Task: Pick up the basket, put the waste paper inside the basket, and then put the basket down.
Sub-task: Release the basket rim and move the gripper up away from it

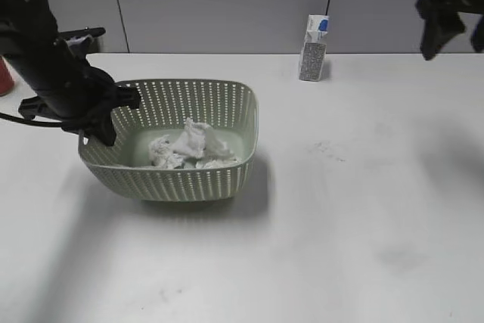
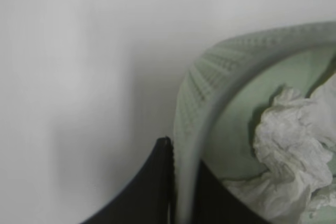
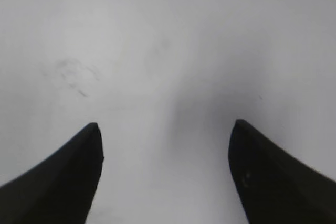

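Reading nothing legible on the far carton (image 1: 314,48), we pinch the left end wall of the basket (image 1: 189,104) with our left gripper (image 2: 181,182); its long axis runs left-right. Waste paper (image 1: 193,145) lies inside. Our right gripper (image 3: 165,145), raised far right, is spread wide over the table (image 1: 363,209).

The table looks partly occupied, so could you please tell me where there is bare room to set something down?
Free: the wide stretch of table right of the basket and in front of the carton, and the front strip. Crowded: the left, where the left gripper clamps the basket rim, waste paper inside.
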`<action>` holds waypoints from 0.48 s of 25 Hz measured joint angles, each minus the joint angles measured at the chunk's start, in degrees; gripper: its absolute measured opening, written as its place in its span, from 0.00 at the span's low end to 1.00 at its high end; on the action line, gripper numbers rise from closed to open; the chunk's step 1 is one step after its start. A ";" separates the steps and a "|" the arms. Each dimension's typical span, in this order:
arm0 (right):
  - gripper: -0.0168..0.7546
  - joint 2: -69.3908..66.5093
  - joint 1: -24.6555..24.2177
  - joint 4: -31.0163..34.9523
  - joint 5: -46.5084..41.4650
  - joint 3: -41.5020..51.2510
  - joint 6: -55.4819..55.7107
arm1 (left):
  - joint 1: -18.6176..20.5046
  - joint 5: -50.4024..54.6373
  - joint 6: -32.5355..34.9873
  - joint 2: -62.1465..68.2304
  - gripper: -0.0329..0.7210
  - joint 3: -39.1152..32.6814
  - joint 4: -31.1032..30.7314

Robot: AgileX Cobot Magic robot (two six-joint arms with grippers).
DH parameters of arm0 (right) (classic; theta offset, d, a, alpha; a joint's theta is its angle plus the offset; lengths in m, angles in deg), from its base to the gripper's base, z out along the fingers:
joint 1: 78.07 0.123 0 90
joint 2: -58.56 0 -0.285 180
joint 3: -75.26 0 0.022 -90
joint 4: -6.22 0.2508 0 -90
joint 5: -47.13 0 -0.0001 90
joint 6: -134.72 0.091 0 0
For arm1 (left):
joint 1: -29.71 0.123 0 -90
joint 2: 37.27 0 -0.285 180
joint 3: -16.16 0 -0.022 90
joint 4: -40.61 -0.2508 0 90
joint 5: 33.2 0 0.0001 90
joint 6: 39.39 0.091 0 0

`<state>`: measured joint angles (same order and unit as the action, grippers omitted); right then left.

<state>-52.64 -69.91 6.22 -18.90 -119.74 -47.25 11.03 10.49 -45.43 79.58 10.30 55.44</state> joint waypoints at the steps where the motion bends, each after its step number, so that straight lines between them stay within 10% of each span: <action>1: 0.78 0.28 -1.32 0.00 -0.98 0.16 -0.19 | 0.00 0.56 -0.06 1.09 0.05 2.03 0.00; 8: 0.77 11.26 -2.87 0.00 -0.88 10.34 -1.99 | 0.00 3.23 -0.12 8.61 0.06 8.87 -0.57; 12: 0.77 21.54 -2.87 0.31 1.95 20.71 -2.14 | 0.00 3.45 -0.12 9.20 0.32 9.34 -0.46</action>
<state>-31.10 -72.78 6.53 -16.95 -99.03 -49.39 11.03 13.94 -45.55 88.78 19.64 54.98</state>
